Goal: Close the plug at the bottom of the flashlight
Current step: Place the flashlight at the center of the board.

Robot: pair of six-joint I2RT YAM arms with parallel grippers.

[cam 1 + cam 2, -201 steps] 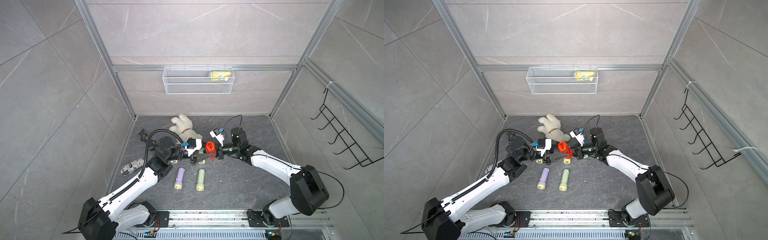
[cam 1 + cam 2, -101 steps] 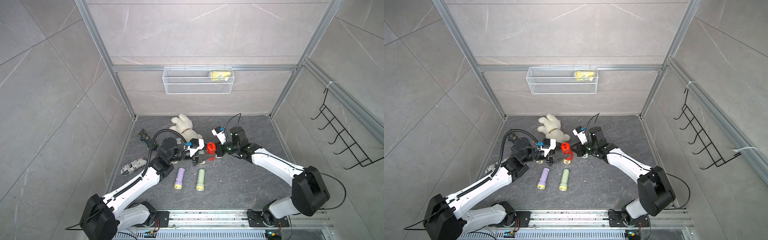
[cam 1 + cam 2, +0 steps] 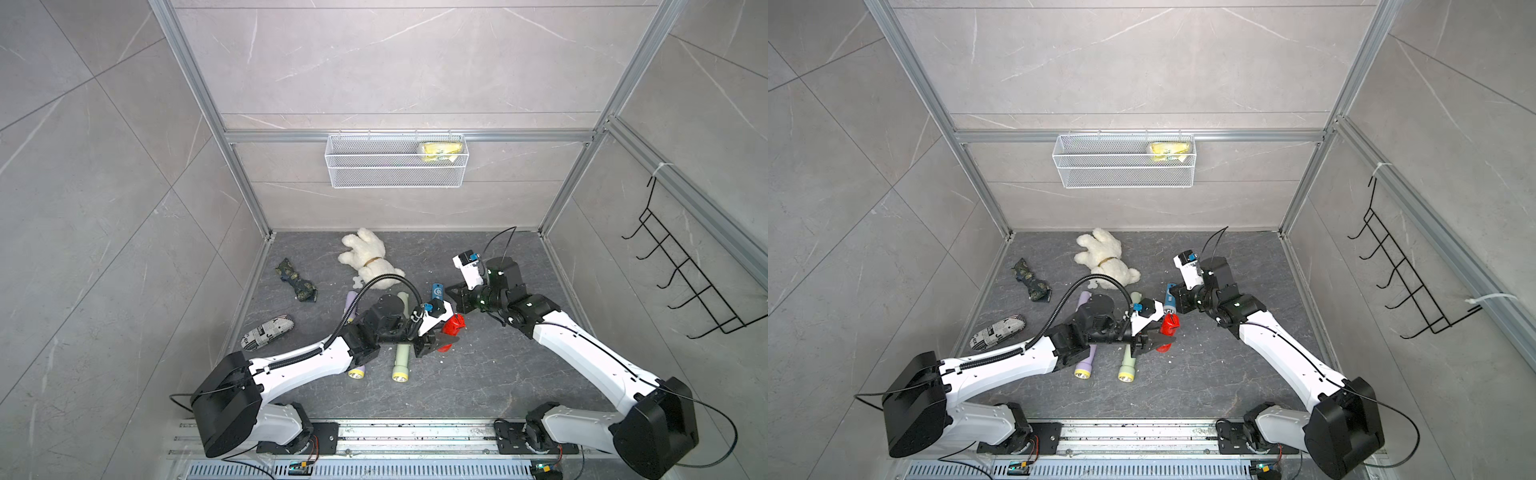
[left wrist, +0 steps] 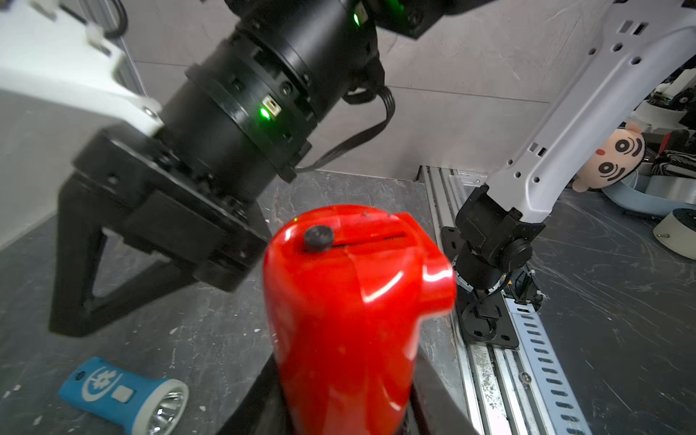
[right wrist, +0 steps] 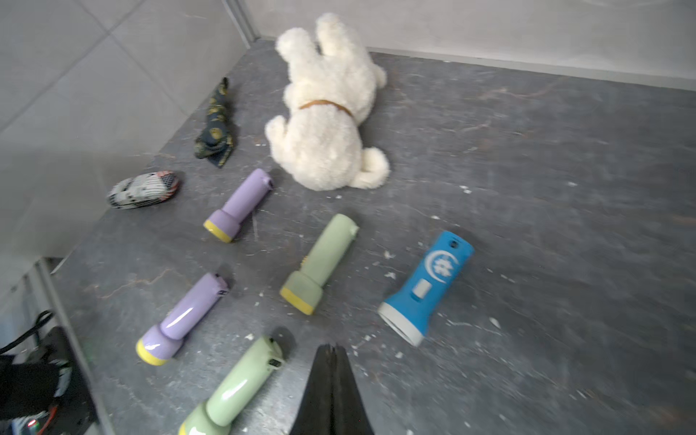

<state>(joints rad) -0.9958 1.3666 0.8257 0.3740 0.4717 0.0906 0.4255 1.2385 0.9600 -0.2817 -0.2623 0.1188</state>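
My left gripper [image 3: 450, 341] is shut on the red flashlight [image 3: 453, 327], holding it well above the floor near the middle in both top views. In the left wrist view the flashlight [image 4: 350, 309] points its bottom end upward. A small round black plug [image 4: 318, 237] sits on that end beside a slot. My right gripper [image 4: 64, 327] hangs shut and empty, a short way off the flashlight's bottom end. Its shut fingertips [image 5: 331, 348] show over bare floor in the right wrist view.
A blue flashlight [image 3: 436, 293] lies under the right gripper. Green [image 5: 320, 263] and purple [image 5: 239, 205] flashlights lie on the floor beneath the left arm. A white plush toy [image 3: 370, 262] and two rolled cloths [image 3: 268, 332] lie at the back left. A wire basket [image 3: 395, 166] hangs on the back wall.
The right gripper has drawn back from the red flashlight's end. The left arm has carried the flashlight back and to the right.
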